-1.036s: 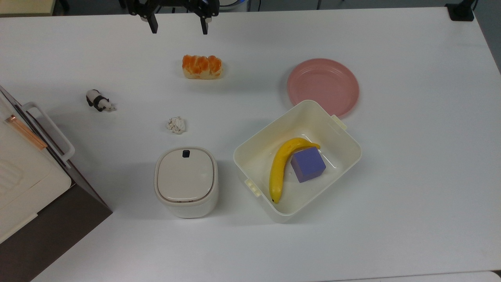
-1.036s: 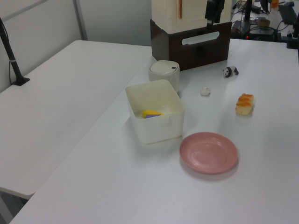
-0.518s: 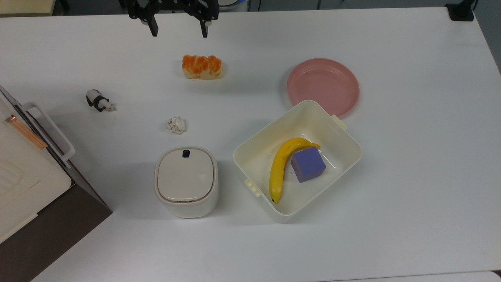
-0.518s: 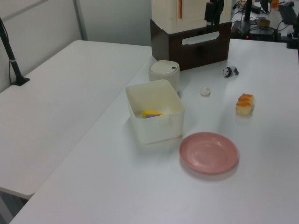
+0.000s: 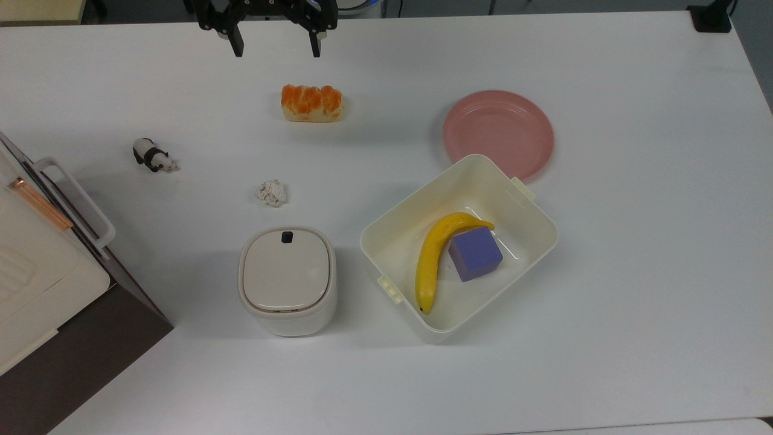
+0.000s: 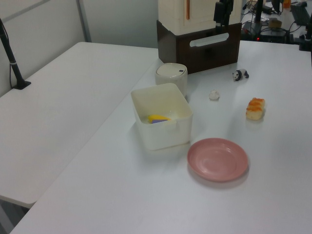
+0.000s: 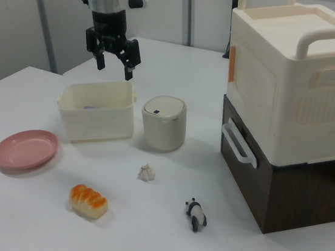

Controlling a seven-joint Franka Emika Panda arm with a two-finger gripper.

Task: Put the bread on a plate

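Now gripper spread wide and holding nothing, above table, bread lying apart from pink plate

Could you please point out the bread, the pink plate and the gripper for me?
bread (image 5: 311, 103), top view, on its glazed orange top.
pink plate (image 5: 499, 134), top view, on its flat centre.
gripper (image 5: 275, 47), top view, midway between its two open fingertips.

A robotics lab or test room: a plain white surface laid out with unrelated props, such as a toy panda and a purple cube; pale partition walls behind; cables and equipment at the left view's far right.
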